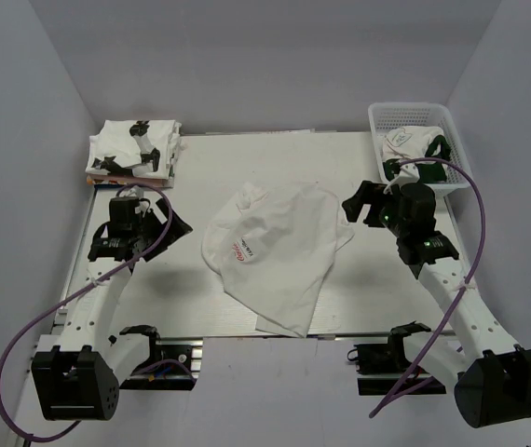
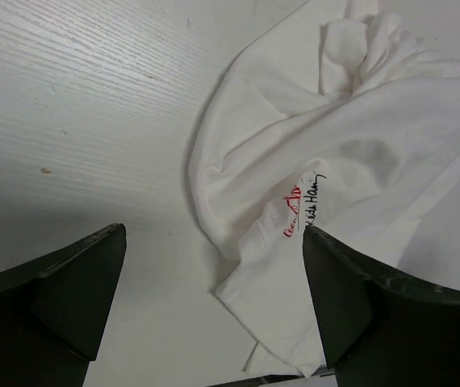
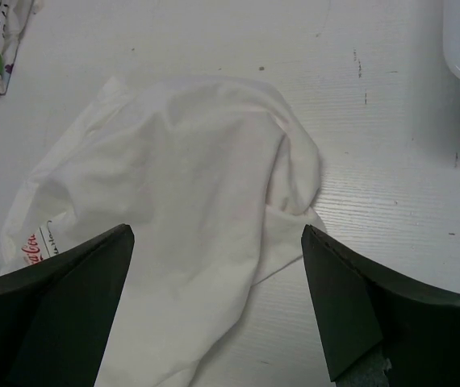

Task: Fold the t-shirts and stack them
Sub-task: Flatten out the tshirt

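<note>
One loose t-shirt (image 1: 279,251) crumpled at worktop centre, red logo (image 1: 239,253) toward left edge. Long axis far-to-near, tail reaching near edge. Shirt lies between claws: left gripper (image 1: 174,223) off its left flank, right gripper (image 1: 354,205) off its far-right flank. Both claws spread wide, holding nothing. Right looks nearer, almost at bunched sleeve; left slightly apart. Finished folded stack (image 1: 135,149) at far-left corner. White basket (image 1: 413,116) at far-right corner, more shirts inside.

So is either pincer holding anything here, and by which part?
Nothing is held. The left pincer and right pincer are both open, clear of the crumpled t-shirt lying on the table.
</note>
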{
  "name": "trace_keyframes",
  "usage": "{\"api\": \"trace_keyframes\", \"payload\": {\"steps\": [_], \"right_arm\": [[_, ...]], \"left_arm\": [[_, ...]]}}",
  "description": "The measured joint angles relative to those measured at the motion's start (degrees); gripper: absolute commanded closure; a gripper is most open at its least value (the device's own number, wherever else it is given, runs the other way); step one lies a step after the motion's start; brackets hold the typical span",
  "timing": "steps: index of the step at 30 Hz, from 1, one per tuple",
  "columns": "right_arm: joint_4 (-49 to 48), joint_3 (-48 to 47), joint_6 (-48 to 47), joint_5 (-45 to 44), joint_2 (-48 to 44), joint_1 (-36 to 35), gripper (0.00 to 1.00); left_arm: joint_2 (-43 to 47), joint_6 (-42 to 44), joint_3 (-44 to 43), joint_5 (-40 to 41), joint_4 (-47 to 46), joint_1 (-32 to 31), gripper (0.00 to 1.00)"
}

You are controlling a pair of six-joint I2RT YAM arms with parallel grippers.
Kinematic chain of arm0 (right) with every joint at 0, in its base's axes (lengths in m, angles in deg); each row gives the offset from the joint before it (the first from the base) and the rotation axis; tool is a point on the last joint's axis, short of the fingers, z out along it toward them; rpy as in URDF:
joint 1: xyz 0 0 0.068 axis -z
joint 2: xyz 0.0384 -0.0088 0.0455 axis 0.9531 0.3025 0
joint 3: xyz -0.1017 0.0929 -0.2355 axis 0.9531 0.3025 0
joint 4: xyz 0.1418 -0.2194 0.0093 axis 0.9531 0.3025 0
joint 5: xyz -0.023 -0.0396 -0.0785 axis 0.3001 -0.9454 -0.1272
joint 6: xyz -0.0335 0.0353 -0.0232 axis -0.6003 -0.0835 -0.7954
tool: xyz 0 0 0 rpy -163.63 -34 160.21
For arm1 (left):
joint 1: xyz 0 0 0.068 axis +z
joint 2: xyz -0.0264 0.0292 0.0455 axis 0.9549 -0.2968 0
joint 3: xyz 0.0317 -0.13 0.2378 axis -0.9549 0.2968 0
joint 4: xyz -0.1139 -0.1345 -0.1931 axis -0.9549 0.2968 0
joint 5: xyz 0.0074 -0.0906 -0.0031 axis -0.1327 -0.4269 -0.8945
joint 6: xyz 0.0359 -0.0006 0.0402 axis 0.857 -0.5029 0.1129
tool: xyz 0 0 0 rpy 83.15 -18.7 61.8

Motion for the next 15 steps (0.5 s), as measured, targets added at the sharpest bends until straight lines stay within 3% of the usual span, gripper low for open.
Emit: {"api": "trace_keyframes", "payload": {"steps": [5, 15], "right_arm": [[-1.8, 1.0, 0.7, 0.4, -0.6, 0.0, 0.1], [1.6, 1.3, 1.8, 0.9, 5.4, 0.0, 0.1]], "left_arm": [[-1.4, 0.2, 0.5, -0.9, -2.6, -0.1, 0.0], [-13.9, 0.1, 4.0, -1.2, -8.5, -5.3, 0.0]]}}
